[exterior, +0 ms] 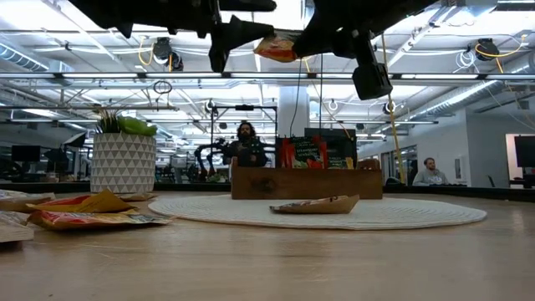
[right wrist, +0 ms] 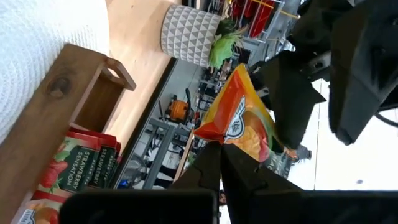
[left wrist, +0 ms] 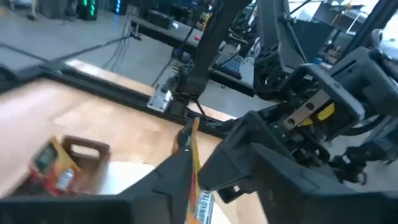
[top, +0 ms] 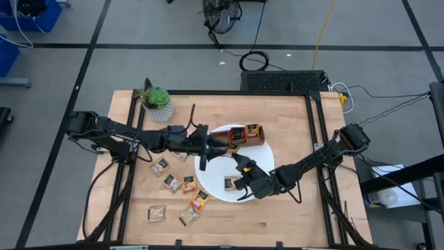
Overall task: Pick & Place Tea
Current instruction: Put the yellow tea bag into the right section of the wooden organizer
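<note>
Tea sachet [right wrist: 239, 118], orange-yellow, sits in the air above the white plate [top: 260, 182], between the two grippers. Left to right in the high view: potted plant [top: 157, 103] at the table's far left, loose sachets [top: 173, 182] scattered on the wood near the left front, left gripper [top: 223, 141] reaching in over the plate's far edge beside the wooden tray [top: 247, 133], one more sachet [top: 231, 183] lying on the plate, right gripper [top: 239, 163] over the plate's middle. High view hides the handoff under the arms; the low view shows the orange sachet [exterior: 276, 46] hanging well above the tray [exterior: 306, 182] with dark fingers on both sides. Right wrist view is clearest: right gripper [right wrist: 219, 163] is clenched on the sachet's lower edge, and the left gripper's fingers [right wrist: 292, 102] sit just beside its other edge, spread apart, apparently not pinching it. Left wrist view shows the same sachet [left wrist: 194, 165] edge-on between the left gripper's own fingers [left wrist: 158, 193]; contact there cannot be told. Tray holds red and green sachets [right wrist: 74, 168] standing upright in the middle compartment, with orange ones at one end; the compartment at the other end looks bare.
</note>
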